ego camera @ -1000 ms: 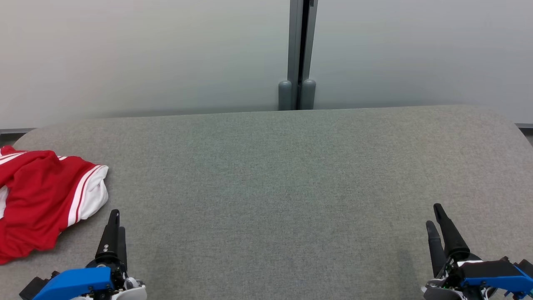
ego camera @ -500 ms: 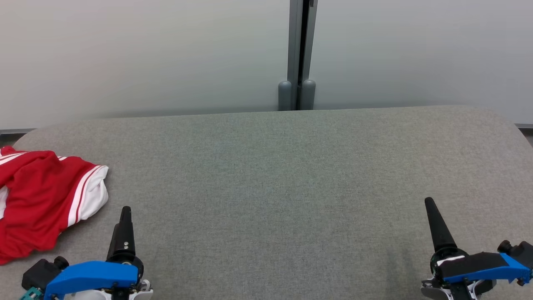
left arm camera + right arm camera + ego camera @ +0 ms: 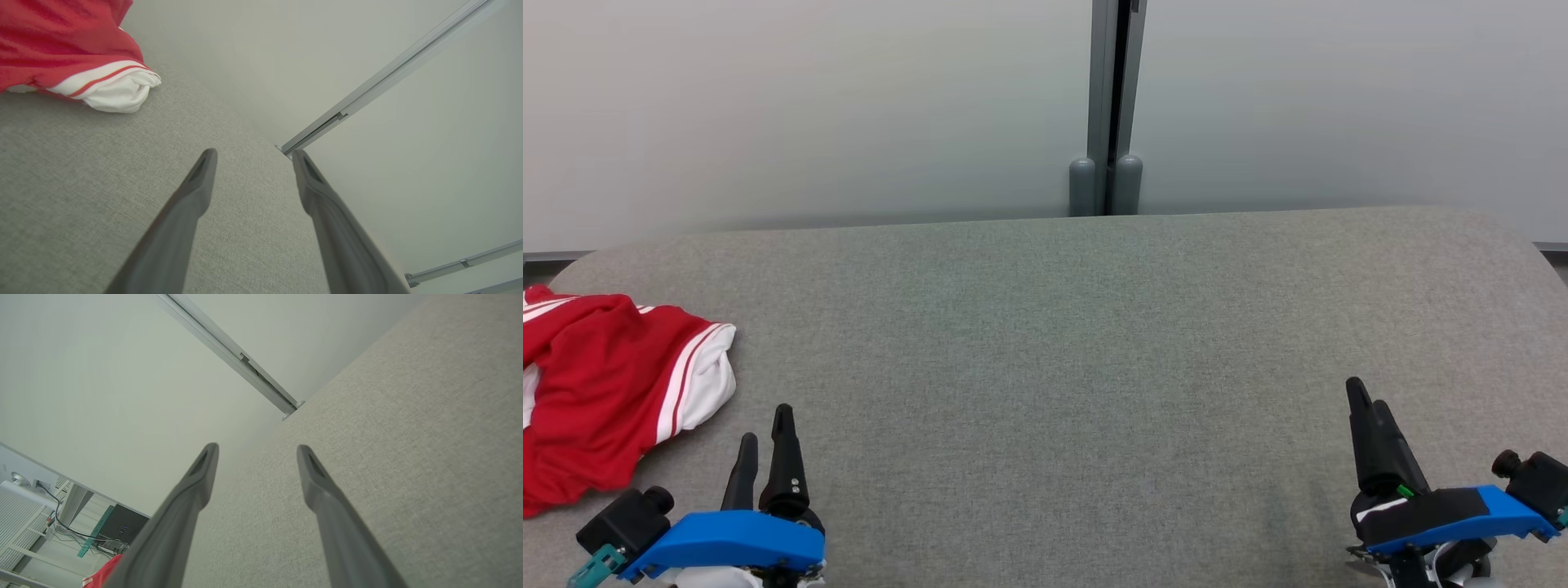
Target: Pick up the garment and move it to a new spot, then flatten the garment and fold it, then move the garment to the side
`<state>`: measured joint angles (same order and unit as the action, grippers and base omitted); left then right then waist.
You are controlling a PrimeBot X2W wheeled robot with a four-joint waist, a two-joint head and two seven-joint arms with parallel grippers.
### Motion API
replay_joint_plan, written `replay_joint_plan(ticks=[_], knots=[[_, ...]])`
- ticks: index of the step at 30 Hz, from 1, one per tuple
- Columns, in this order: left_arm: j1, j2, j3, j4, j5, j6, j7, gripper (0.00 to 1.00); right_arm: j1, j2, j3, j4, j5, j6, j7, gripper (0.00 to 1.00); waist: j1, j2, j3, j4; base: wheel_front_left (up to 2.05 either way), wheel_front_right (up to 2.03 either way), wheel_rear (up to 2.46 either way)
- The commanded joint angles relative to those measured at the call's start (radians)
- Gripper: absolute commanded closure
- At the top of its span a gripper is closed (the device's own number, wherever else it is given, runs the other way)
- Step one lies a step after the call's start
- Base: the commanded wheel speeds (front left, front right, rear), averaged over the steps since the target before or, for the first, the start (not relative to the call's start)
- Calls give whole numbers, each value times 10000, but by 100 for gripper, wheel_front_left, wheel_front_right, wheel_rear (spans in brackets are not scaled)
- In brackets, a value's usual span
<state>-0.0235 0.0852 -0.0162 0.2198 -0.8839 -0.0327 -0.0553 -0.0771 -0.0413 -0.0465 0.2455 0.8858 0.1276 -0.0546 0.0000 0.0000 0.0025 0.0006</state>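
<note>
The garment [image 3: 600, 392] is a red jersey with white striped sleeves, lying crumpled at the left edge of the grey table [image 3: 1062, 327]. The left wrist view has its white sleeve end [image 3: 118, 92] at the upper left. My left gripper [image 3: 765, 425] stands open near the table's front edge, just right of the garment and apart from it; its fingers [image 3: 196, 183] hold nothing. My right gripper [image 3: 1364, 396] is open at the front right, far from the garment, with nothing between its fingers [image 3: 204, 469]. A red scrap of the garment [image 3: 102, 573] peeks in at the bottom left of the right wrist view.
A pale partition wall [image 3: 809, 106] with a grey vertical post [image 3: 1107, 106] stands right behind the table. The table's corners are rounded. In the right wrist view, office equipment and cables [image 3: 49, 502] lie beyond the table's left end.
Both wrists have rolled, so each gripper's two fingers now show side by side in the head view. The left gripper has shifted slightly right and forward. The garment has not moved.
</note>
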Motion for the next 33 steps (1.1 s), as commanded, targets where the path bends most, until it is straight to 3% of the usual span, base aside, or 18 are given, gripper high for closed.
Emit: replay_joint_plan(ticks=[1,33], knots=[[-101,97,-99,-194,435,70,-116,0,-243,-68,42,-146,-459,26,-122,0,0,0,0,2,0,0,0],[242,373,-863,-302,3877,356,-1027,0,-383,-97,182,343,-4334,30,-869,0,0,0,-74,-8,0,0,0]])
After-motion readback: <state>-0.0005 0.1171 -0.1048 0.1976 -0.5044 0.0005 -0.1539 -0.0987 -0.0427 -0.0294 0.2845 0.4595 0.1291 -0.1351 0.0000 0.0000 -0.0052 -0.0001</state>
